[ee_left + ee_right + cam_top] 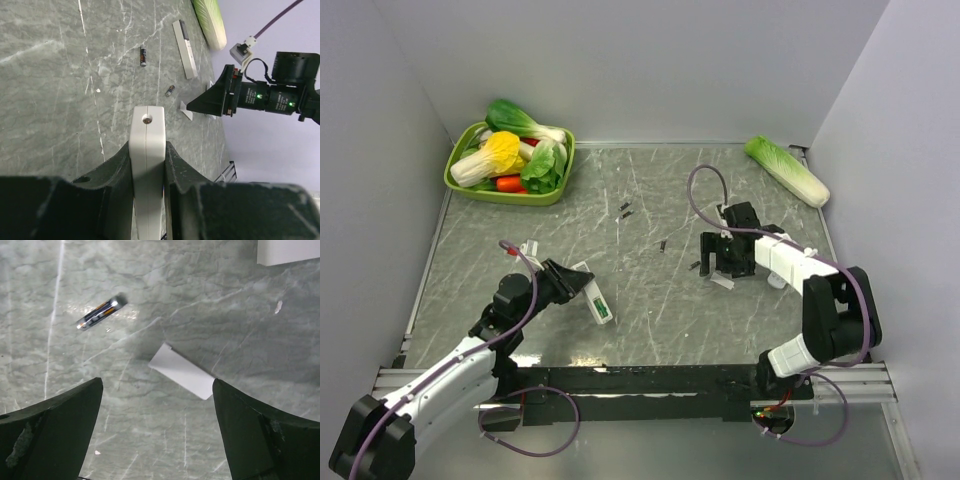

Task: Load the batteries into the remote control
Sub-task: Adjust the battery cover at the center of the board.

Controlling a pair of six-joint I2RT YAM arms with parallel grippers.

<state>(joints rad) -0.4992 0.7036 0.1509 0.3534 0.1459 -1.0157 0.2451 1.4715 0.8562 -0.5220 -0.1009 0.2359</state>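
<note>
The remote control (599,302) is clamped edgewise in the left gripper (147,165), at 7 o'clock from the table's centre. Its green recess is turned upward in the overhead view, judged to present it for loading. The right gripper (157,440) is spread wide and carries nothing; it hovers above the table (225,305). A battery (100,313) lies at 10 o'clock from a white cover (182,371). Neither is touched. The battery is judged the likely next pickup.
</note>
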